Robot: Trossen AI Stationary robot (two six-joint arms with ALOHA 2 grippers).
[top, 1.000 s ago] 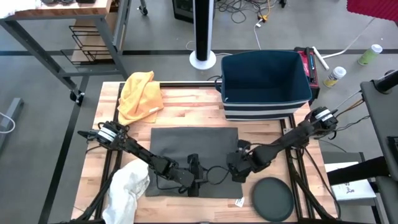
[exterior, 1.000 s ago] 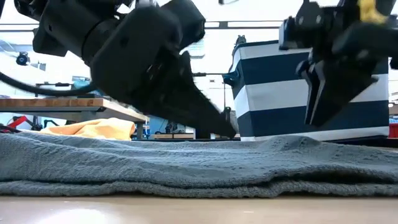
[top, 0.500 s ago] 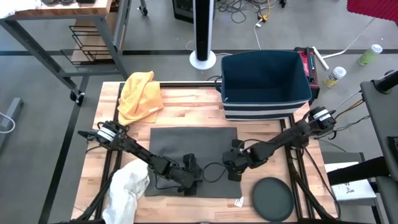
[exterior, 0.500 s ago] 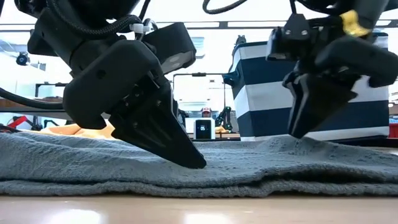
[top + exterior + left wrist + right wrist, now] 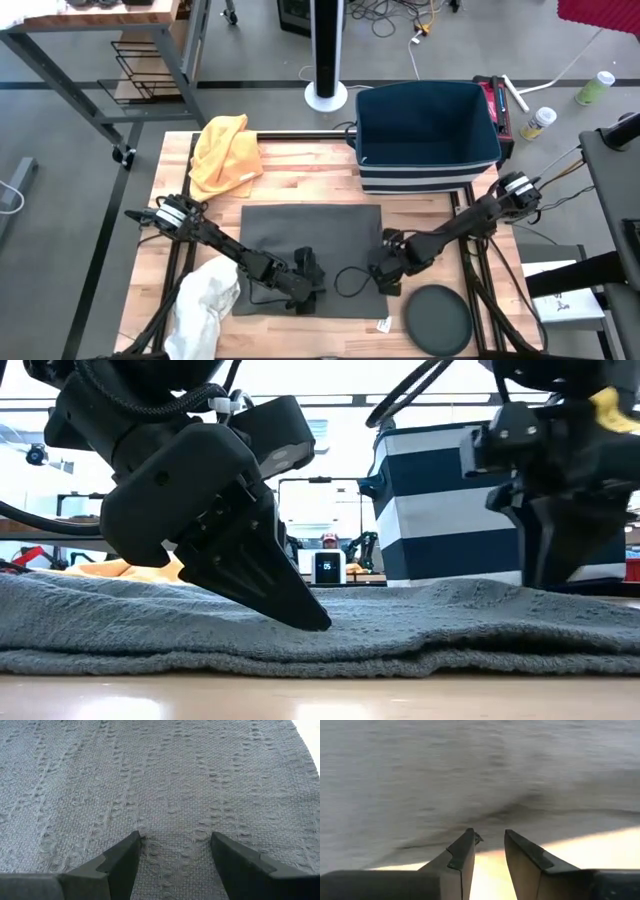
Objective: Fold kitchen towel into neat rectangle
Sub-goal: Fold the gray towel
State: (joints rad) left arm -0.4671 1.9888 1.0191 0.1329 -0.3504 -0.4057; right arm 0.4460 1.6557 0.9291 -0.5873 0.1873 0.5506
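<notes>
Grey kitchen towel [image 5: 310, 245] lies flat on the wooden tabletop [image 5: 300, 175], spread as a dark rectangle in front of the navy striped bin [image 5: 425, 135].

Left hand [image 5: 308, 283] is on the towel's near part, well away from the bin; fingers [image 5: 122, 857] spread wide, tips pressing into the weave, nothing gripped.

Right hand [image 5: 388, 277] is at the towel's near right edge; fingers [image 5: 462, 855] narrowly parted, hovering over the edge where cloth meets bare wood, holding nothing.

Yellow cloth [image 5: 225, 150] sits left of the bin. White cloth [image 5: 205, 300] and dark round disc [image 5: 438, 320] lie at the tabletop's near corners.
</notes>
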